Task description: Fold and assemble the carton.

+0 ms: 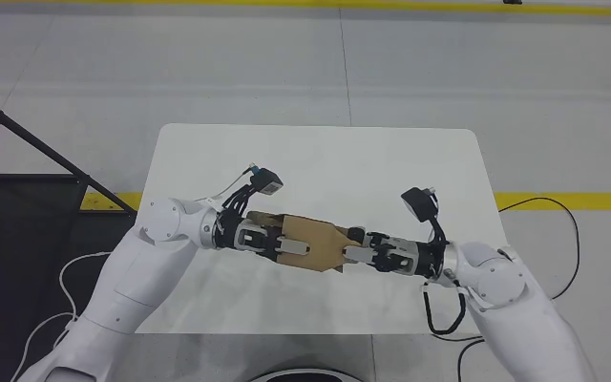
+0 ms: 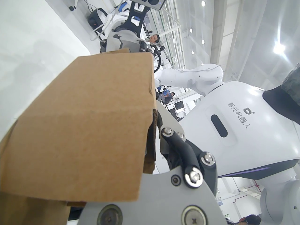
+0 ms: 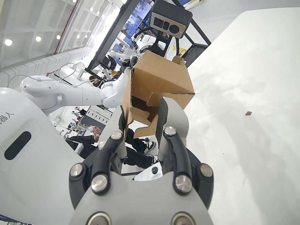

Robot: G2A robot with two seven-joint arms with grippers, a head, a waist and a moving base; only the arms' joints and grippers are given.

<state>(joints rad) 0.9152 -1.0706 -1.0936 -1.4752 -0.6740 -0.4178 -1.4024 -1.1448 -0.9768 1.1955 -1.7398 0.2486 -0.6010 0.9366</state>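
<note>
Carton (image 1: 310, 244) partly formed, held over surface (image 1: 382, 162); left pincer (image 1: 284, 241) clamped on one carton end, right pincer (image 1: 351, 250) gripping flap at opposite end. Risk: uneven pull tears flap, or carton slips and collapses

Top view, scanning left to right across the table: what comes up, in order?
left gripper → carton → right gripper
</note>
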